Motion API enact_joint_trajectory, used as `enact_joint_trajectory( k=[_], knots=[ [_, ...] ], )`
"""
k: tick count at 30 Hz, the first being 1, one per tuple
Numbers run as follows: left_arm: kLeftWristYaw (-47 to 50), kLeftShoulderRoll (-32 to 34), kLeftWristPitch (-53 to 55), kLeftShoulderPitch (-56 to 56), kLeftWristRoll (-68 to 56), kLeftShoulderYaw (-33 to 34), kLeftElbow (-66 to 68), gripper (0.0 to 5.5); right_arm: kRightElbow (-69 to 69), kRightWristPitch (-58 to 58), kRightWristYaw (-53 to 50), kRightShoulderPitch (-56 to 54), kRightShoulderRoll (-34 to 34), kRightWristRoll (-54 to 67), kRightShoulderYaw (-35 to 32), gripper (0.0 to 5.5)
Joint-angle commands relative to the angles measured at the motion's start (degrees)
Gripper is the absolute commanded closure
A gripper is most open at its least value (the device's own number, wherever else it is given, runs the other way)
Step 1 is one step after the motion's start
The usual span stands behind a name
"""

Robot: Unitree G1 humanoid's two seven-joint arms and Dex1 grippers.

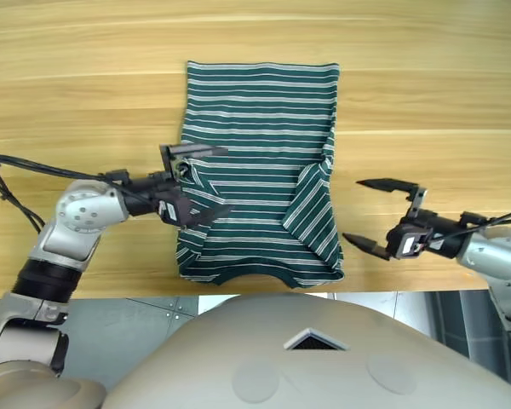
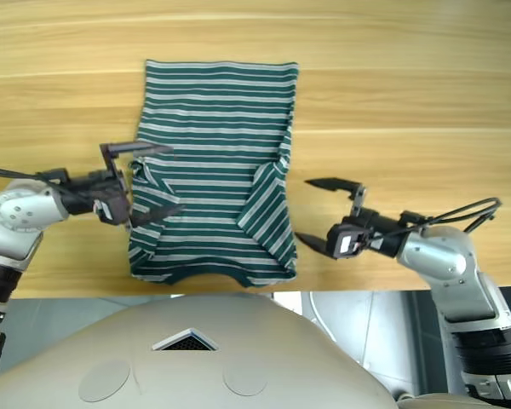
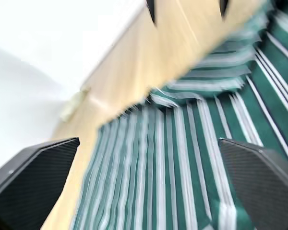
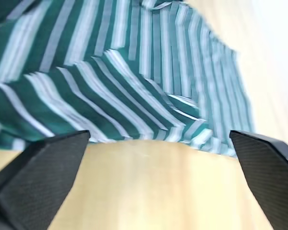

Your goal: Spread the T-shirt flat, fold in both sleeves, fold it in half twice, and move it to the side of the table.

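the green-and-white striped t-shirt (image 1: pixel 260 162) lies in the centre of the head view on the pale wooden table (image 1: pixel 85 68). its straight hem is toward the top of the frame and its collar is at the lower edge, close to the table's near rim. both sleeves are folded inward. the right sleeve (image 1: pixel 315 213) shows as a flap with slanting stripes at the lower right of the cloth, and the folded left sleeve (image 1: pixel 196 221) makes rumpled layers at the lower left.

grey floor tiles (image 1: pixel 145 311) show below the table edge, and black cables (image 1: pixel 8 183) loop at the far left beside the left arm.

the left arm comes in from the lower left, forearm roughly level. the left gripper (image 1: pixel 227 180) is over the shirt's left edge, jaws wide apart with nothing between them. whether it touches the cloth cannot be told. the right gripper (image 1: pixel 352 210) is over bare wood just right of the shirt, pointing toward it, jaws also spread wide and empty.
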Motion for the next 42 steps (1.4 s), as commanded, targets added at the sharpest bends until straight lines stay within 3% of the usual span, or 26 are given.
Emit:
enact_joint_trajectory(
  k=[1, 7, 14, 21, 31, 39, 42],
  knots=[
    [-3.5, 5.0, 3.1, 6.1, -8.7, 3.4, -8.0, 0.1, -0.6, 0.4, -0.3, -0.3, -0.9, 1.7, -4.3, 0.13],
    [-10.5, 16.1, -1.0, 25.3, -3.5, 11.0, -6.3, 0.1, 1.2, -3.9, 5.3, 9.7, -6.1, -4.1, -3.9, 0.13],
    [-13.5, 18.5, -4.7, 33.6, -2.6, 19.3, 0.0, 0.1, 1.8, -5.6, 7.0, 11.8, -5.9, -6.9, 1.3, 0.13],
    [-12.4, 12.8, -5.0, 25.6, 2.7, 13.8, 4.0, 0.1, 3.6, -5.5, 7.3, 7.4, -5.4, -10.0, 8.4, 0.13],
    [-13.6, 12.0, -5.1, 23.9, 7.6, 6.6, 4.7, 0.1, 1.1, -5.5, 5.8, 7.9, -6.6, -12.2, 10.9, 0.13],
    [-12.4, 12.1, -5.5, 21.3, 11.1, 5.4, 8.4, 0.1, 0.2, -5.4, 4.1, 8.3, -6.1, -13.6, 11.8, 1.48],
    [-11.1, 11.8, -6.4, 19.8, 13.8, 5.1, 10.9, 0.6, -0.7, -5.1, 3.5, 8.2, -6.0, -14.0, 12.3, 2.02]
  ],
)
